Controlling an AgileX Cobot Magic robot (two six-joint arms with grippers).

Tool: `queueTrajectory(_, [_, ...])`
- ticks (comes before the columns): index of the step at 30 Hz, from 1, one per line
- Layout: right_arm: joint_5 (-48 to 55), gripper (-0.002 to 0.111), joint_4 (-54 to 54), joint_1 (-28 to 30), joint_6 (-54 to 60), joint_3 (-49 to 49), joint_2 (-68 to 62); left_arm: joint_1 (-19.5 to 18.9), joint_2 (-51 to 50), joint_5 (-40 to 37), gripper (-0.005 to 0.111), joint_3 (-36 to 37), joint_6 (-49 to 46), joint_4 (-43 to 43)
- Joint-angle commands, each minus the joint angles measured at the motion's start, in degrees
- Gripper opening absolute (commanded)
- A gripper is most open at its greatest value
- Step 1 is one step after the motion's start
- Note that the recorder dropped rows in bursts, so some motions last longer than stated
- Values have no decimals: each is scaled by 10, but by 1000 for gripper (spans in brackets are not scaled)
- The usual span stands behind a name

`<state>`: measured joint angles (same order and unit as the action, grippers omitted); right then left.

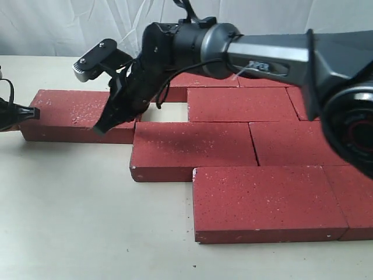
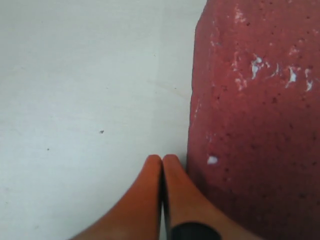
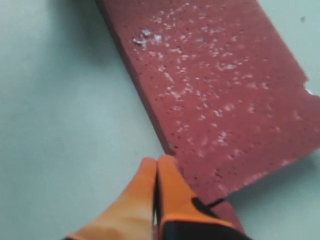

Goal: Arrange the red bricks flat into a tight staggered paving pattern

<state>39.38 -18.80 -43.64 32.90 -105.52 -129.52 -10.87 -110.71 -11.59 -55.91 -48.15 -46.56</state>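
The only writing was a small pale label (image 1: 267, 66) on the right arm (image 1: 274, 55), reading "PIPER". The bricks bore no marks beyond white flecks.

The red bricks (image 1: 233, 146) lay flat on the cream table (image 1: 70, 221), packed in staggered rows over its right half. The rows ran back toward the edge by the white curtain (image 1: 58, 26). The rows were cut off at the picture's right edge, and the arm hid part of the back row, so the count could not be made out. One bare gap (image 1: 166, 112) in the paving showed the table.

An outlying brick (image 1: 76, 114) lay flat at the left end of the rows, nearer the curtain edge than the front edge. Its right end met the paving just beside the gap.

The left gripper (image 1: 28, 113) was mostly cut off at the picture's left edge, its tip at that brick's left end. In the left wrist view its orange fingertips (image 2: 150, 172) were clenched together on nothing, just beside the brick's side (image 2: 255, 125).

The right gripper (image 1: 108, 121) reached across the middle to the brick's right end. In the right wrist view its fingertips (image 3: 170, 175) were also pressed closed and empty, above the brick's edge (image 3: 215, 90). One corner of that brick looked chipped, and a red sliver beside the fingers could not be identified.
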Motion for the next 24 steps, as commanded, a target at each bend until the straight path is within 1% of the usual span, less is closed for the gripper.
queueTrajectory(1, [90,-1,4,-8,-3,-101,-64,2,0,15,0,-2,0,-5])
queueTrajectory(5, [105,-1,21,-10,-17,-153,-106,2,0,13,0,-2,0,-5])
queueTrajectory(8, [105,-1,27,-10,-17,-169,-122,2,0,17,0,-2,0,-5])
queueTrajectory(13, [95,-1,62,-10,-34,-175,-134,7,0,18,0,-2,0,-6])
queueTrajectory(17, [76,-1,105,-10,-64,-175,-139,22,0,27,0,-2,0,-6])
queueTrajectory(24, [73,-1,106,-10,-69,-175,-140,41,0,44,0,-2,-6,-6])
